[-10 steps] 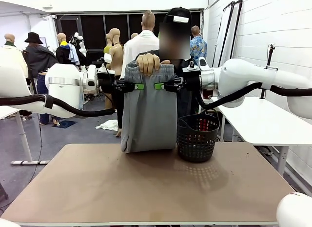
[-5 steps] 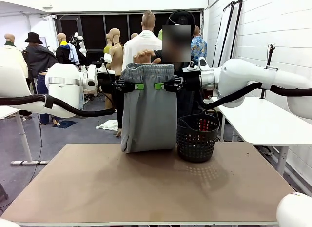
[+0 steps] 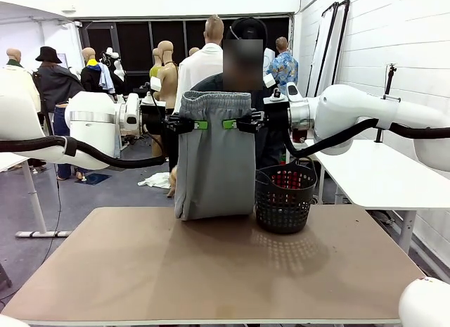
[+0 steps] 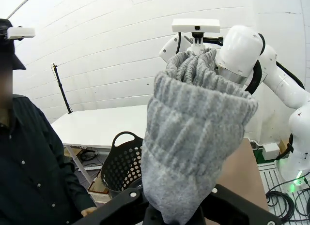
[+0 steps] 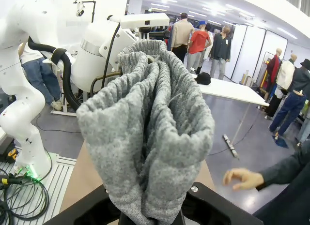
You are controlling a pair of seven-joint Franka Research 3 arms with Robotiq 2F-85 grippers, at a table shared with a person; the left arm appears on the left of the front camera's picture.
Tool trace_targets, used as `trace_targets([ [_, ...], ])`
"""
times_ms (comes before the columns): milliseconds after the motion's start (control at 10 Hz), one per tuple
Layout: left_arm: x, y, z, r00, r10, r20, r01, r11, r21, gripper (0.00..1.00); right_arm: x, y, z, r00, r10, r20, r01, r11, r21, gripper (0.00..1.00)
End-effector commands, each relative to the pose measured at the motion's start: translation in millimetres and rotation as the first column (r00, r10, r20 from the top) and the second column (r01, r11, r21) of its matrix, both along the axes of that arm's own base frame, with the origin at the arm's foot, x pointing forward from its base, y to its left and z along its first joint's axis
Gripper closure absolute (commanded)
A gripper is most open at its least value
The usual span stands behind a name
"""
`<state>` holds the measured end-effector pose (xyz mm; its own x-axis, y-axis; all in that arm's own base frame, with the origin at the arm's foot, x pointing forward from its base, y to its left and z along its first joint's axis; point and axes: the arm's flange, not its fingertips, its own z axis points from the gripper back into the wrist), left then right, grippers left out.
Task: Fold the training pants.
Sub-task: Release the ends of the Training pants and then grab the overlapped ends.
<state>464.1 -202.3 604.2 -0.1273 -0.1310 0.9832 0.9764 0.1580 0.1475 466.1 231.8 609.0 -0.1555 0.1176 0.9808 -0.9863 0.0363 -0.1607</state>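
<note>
The light grey training pants (image 3: 215,162) hang in a doubled bundle above the far edge of the table, elastic waistband on top. My left gripper (image 3: 200,124) is shut on the waistband's left side and my right gripper (image 3: 230,124) is shut on its right side, both at the same height. In the left wrist view the bunched waistband (image 4: 191,138) rises from between my fingers; the right wrist view has the same gathered fabric (image 5: 150,133) clamped at the bottom. The person (image 3: 242,84) stands right behind the pants, with one hand (image 5: 243,178) lowered and apart from the cloth.
A black mesh basket (image 3: 284,198) stands on the brown table (image 3: 211,271) just right of the hanging pants. A white table (image 3: 373,172) stands to the far right. A small white cloth (image 3: 156,180) lies on the floor behind.
The person's hands, which gripped the top of the waistband a second ago, have let go and dropped away. The pants now hang from my two grippers alone; both arms stay still.
</note>
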Motion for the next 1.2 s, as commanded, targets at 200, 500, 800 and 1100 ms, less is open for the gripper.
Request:
trace_targets([
  [200, -3.2, 0.2, 3.0, 1.0, 0.01, 0.004, -0.01, 1.0, 0.003, 1.0, -2.4, 1.8, 1.6, 1.0, -0.001, 0.014, 0.001, 1.0, -0.001, 1.0],
  [500, -3.2, 0.2, 3.0, 1.0, 0.01, 0.004, -0.01, 1.0, 0.003, 1.0, -2.4, 1.8, 1.6, 1.0, -0.001, 0.014, 0.001, 1.0, -0.001, 1.0],
  [800, -3.2, 0.2, 3.0, 1.0, 0.01, 0.004, -0.01, 1.0, 0.003, 1.0, -2.4, 1.8, 1.6, 1.0, -0.001, 0.014, 0.001, 1.0, -0.001, 1.0],
  [1100, -3.2, 0.2, 3.0, 1.0, 0.01, 0.004, -0.01, 1.0, 0.003, 1.0, -2.4, 1.8, 1.6, 1.0, -0.001, 0.014, 0.001, 1.0, -0.001, 1.0],
])
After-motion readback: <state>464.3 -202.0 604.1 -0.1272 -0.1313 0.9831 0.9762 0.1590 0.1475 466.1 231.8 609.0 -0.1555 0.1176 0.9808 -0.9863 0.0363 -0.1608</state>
